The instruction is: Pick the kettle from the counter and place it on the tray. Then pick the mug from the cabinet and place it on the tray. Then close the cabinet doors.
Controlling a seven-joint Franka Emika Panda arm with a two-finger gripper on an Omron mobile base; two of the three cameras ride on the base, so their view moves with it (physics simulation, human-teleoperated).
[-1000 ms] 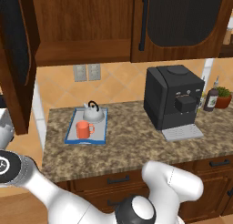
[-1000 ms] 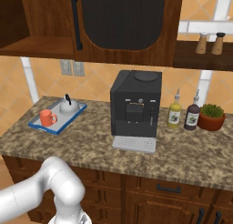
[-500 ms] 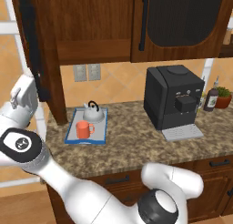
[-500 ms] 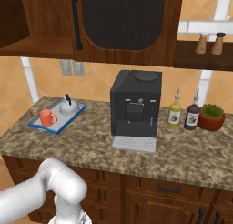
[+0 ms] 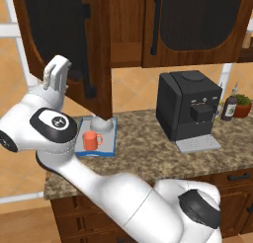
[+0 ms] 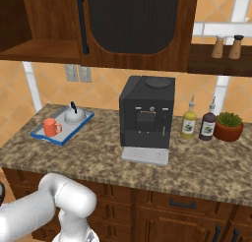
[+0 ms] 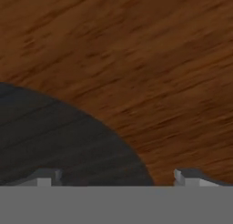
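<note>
Pressed close against the swung-out dark-wood cabinet door with black mesh panel (image 5: 59, 34): the white arm's two-finger gripper (image 5: 55, 75), jaws spread apart with nothing between them. Beyond, on the speckled granite counter (image 6: 206, 162), the blue-rimmed grey tray (image 6: 42, 136) carrying the orange-red mug (image 6: 50, 127) and the silver dome-shaped kettle (image 6: 74, 115).

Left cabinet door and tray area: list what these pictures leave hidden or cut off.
- kettle, left base view: the left cabinet door covers its top and handle.
- tray, left base view: the arm covers its left end.
- gripper, left base view: seen from behind against the door; whether it touches cannot be told.
- Hand view: wood frame and dark panel at close range; the fingers are cut off below their tips by the bottom edge.
</note>
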